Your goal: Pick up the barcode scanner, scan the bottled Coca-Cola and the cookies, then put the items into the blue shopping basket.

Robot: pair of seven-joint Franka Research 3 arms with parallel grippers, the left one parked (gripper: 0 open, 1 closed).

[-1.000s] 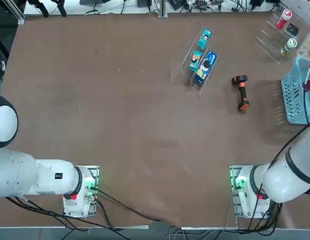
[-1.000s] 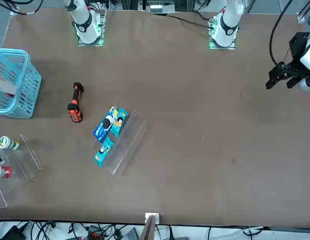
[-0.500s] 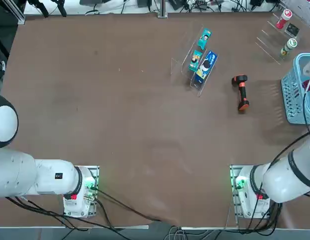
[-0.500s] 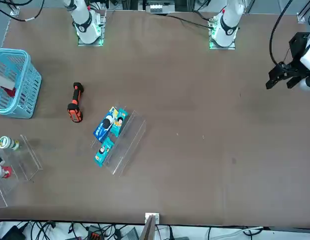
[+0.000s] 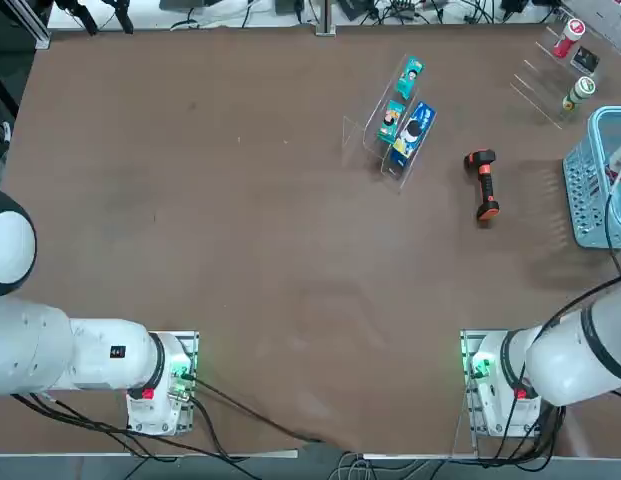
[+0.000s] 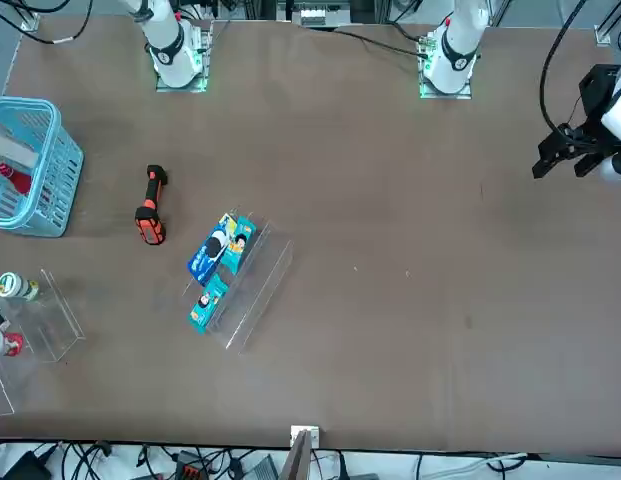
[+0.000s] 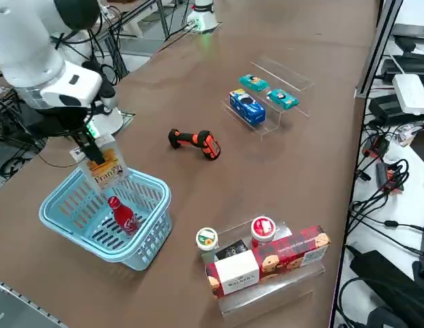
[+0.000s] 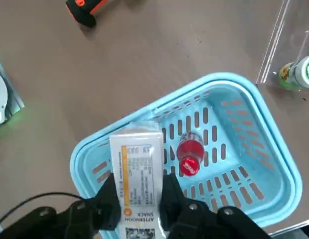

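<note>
Right end effector [image 8: 139, 199] pinches cookies [image 8: 137, 179], box poised above near rim of blue shopping basket [image 8: 273, 164], left in side view. Bottled Coca-Cola [image 7: 123, 213] already inside. Barcode scanner [image 7: 192, 142] on table [image 7: 198, 198], centre. Versus 1 s ago: arm has left top view's right edge; basket unobstructed. Judgement: cookie drop remains.

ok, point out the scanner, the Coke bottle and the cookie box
scanner [image 5: 484, 186], top view, mid handle
Coke bottle [image 8: 188, 154], right wrist view, red body in the basket
cookie box [image 8: 137, 172], right wrist view, label face between the fingers
</note>
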